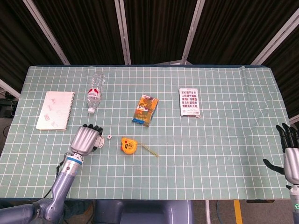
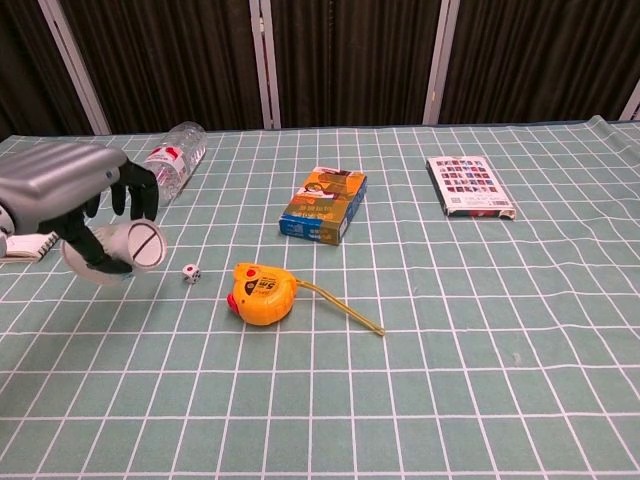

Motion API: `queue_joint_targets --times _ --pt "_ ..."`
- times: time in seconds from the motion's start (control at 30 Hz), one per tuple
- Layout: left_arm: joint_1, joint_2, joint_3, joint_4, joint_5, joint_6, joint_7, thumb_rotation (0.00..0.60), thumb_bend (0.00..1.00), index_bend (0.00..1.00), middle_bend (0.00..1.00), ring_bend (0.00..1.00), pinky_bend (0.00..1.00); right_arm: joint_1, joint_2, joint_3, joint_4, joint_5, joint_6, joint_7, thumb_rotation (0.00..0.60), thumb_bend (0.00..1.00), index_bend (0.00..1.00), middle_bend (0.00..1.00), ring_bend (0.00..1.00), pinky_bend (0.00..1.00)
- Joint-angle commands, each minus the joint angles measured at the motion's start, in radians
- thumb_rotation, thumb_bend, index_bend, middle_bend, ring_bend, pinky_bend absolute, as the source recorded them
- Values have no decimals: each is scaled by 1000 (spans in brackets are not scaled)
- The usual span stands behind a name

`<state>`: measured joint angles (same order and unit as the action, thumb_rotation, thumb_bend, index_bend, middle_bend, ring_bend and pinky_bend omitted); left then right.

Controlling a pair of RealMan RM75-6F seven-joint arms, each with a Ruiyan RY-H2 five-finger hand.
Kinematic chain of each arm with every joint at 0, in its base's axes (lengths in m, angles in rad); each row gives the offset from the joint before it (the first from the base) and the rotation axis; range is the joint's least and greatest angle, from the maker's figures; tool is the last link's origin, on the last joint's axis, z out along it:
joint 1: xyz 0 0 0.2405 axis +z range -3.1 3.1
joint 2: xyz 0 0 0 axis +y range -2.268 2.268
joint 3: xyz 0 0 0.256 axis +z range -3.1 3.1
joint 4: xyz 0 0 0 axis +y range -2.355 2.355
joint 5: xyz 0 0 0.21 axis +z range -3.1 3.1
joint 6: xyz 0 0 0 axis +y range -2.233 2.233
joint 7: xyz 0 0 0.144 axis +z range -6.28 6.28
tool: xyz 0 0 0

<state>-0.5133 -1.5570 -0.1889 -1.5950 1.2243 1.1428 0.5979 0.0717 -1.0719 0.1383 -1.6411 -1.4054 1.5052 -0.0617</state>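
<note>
So we've got a table [image 1: 224, 140] covered in a green mat with a white grid, and a handful of stuff spread across it. Biggest item is the spiral notebook [image 1: 55, 110] lying flat over on the far left. Next, a clear plastic water bottle [image 1: 95, 93] on its side near the back, cap end pointing toward the front edge, just beyond our left hand. A flat box with a grid of small pictures on it [image 1: 189, 102] sits right of center, and a snack packet in orange and blue [image 1: 145, 110] lies tilted about mid-table.

Our left hand [image 1: 86, 138] is at the front left, and in the chest view it's lifted off the mat [image 2: 75, 200]. The fingers [image 2: 133, 190] are curled around a small white round cup-like thing [image 2: 135, 246], so it's gripped rather than lying on the table. We can't tell exactly what the object is beyond a white disc face with a line across it.

Our right hand [image 1: 290, 156] hangs off the front right corner, well apart from everything, fingers spread and holding nothing.

Then the yellow tape measure [image 2: 261, 293] sits near the front, with a short bit of tape [image 2: 345, 308] pulled out toward the right. Smallest of all: a white die [image 2: 189, 273] on the mat between the left hand and the tape measure, close to both but touching neither.
</note>
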Motion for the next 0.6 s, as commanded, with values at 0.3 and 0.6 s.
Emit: queue_joint_targets --times 0.3,0.6 --pt "-11 17 -155 250 102 -226 -1451 600 0 499 427 383 462 11 -13 1 5 13 -19 -23 600 0 0 0 0 0" --pt "-48 -76 -115 408 121 -232 -1532 600 0 499 426 383 461 12 -13 4 12 24 -23 -18 600 0 0 0 0 0"
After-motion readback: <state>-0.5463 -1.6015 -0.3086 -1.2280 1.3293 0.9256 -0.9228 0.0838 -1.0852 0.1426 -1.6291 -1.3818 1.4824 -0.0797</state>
